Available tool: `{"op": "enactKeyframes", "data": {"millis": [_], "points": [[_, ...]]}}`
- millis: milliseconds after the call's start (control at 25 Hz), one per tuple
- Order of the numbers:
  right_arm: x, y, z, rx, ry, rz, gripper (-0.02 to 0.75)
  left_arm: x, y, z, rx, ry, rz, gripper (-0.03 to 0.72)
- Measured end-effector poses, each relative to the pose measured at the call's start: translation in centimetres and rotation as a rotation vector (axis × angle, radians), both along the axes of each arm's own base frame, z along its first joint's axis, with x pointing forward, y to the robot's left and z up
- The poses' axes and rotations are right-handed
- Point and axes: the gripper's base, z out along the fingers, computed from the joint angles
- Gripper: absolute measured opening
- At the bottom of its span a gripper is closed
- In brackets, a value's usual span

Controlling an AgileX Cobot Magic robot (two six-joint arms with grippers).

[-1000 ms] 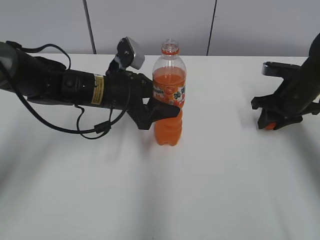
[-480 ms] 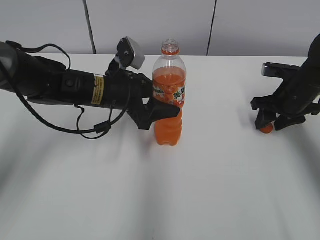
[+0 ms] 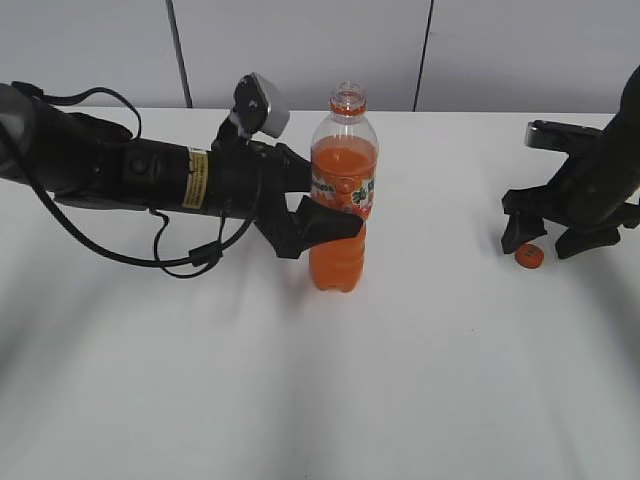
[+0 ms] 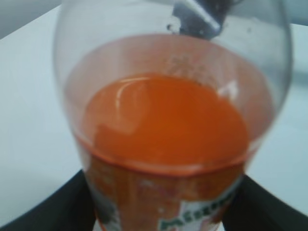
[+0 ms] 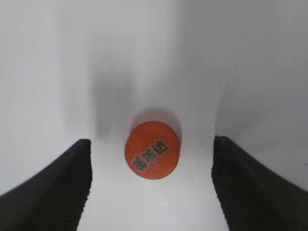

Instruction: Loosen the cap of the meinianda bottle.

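The cap (image 3: 529, 256) lies freed near the desk's right edge between the spread fingers of the right gripper (image 3: 545, 240); the task looks done. The left gripper (image 3: 325, 215) is letting go of the open meinianda bottle (image 3: 340, 200) mid-desk (cap lettering green; label illegible).

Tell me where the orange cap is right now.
The cap lies on the white table at the right of the exterior view, between the open right gripper's fingers and off the meinianda bottle.
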Motion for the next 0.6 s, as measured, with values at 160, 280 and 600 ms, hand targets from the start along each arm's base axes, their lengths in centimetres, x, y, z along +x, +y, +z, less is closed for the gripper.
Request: {"op": "enactKeyframes", "data": {"millis": [160, 280, 600], "points": [[-0.1, 0.1, 1.4, 0.009, -0.018, -0.001, 0.580, 0.0, 0.0, 0.0, -0.007, 0.004, -0.001, 0.589], [-0.2, 0.1, 2.2, 0.010, -0.033, 0.000, 0.582, -0.1, 0.2, -0.1, 0.013, -0.003, -0.023, 0.590], [-0.6, 0.1, 4.9, 0.016, -0.074, 0.006, 0.583, 0.0, 3.0, -0.8, 0.134, -0.030, -0.130, 0.582]]}}
